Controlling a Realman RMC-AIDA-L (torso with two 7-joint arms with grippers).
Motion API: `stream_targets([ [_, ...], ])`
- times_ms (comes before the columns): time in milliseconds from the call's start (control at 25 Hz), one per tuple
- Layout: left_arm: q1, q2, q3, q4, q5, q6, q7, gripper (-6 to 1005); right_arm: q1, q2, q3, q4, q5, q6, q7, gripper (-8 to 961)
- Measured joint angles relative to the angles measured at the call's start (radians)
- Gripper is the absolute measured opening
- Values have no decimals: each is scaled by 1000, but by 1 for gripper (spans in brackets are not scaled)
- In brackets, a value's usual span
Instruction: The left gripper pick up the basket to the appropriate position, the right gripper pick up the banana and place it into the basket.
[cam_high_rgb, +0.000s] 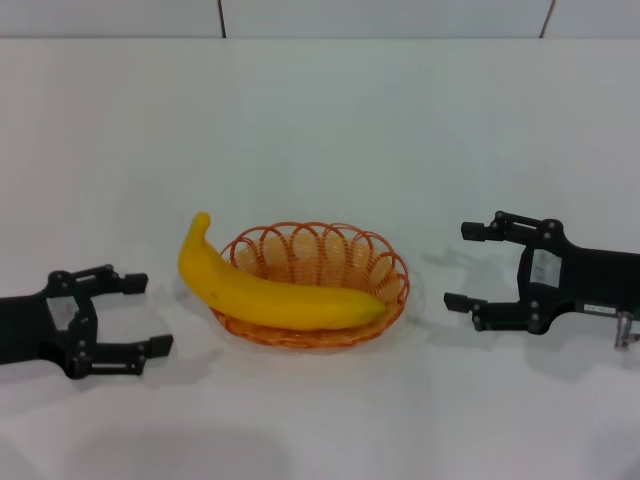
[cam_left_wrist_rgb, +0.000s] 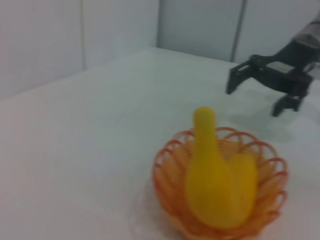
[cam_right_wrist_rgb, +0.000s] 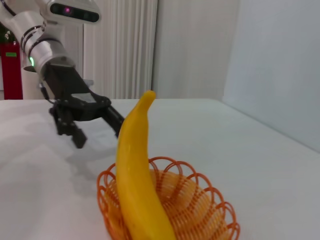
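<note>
Yellow and smooth, the banana (cam_high_rgb: 275, 290) lies across the front rim of the basket (cam_high_rgb: 330, 252), with its stem end sticking out past the basket's left edge. The orange wire basket sits on the white table (cam_high_rgb: 320, 120), between the two arms. The job looks nearly done. To finish well, both arms should pull back slowly and not bump the basket, because the banana rests on the rim and could roll off. The right gripper (cam_high_rgb: 468, 267) waits near the basket's right side, fingers spread wide, holding nothing. The left gripper (cam_high_rgb: 145, 315) sits near the left side, also spread wide and touching nothing.
</note>
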Motion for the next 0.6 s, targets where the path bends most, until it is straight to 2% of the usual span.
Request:
stream_targets([
  [160, 7, -14, -57, -5, -1, -44, 75, 908, 1, 0, -1, 22, -5, 19, -14, 842],
  [360, 8, -44, -90, -8, 5, -73, 157, 908, 2, 0, -3, 62, -7, 54, -57, 892],
  [600, 8, -45, -90, -8, 6, -67, 166, 908, 1, 0, -2, 70, -6, 49, -69, 892],
])
